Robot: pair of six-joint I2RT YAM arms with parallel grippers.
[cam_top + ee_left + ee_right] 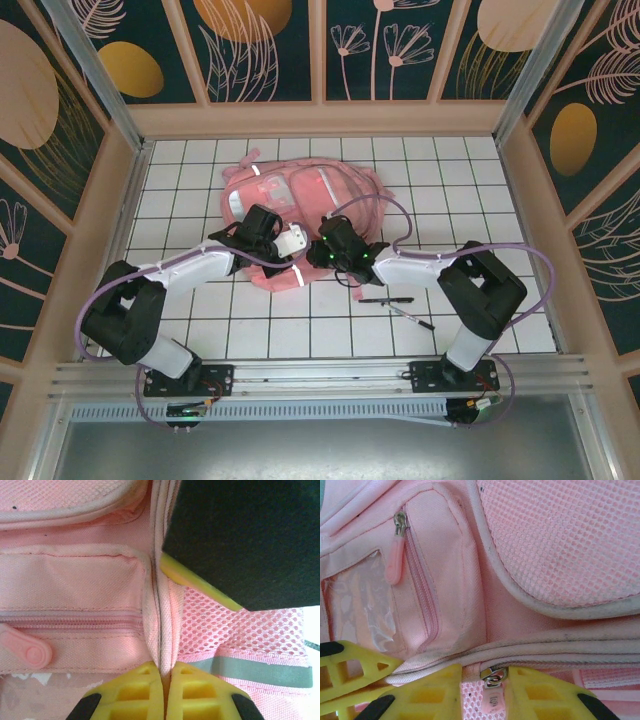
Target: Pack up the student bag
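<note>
The student bag (320,190) lies flat on the white gridded bench (480,200), in the upper middle of the overhead view, with both arms reaching onto its lower edge. We see the left gripper (165,672) with its fingers pressed together on a raised pink seam (160,620) of the bag. The right gripper (485,680) has its fingers slightly apart with a metal zip slider (493,676) between them, against one finger with a gap to the other. A dark pen (385,300) lies on the bench at the bag's lower right.
</note>
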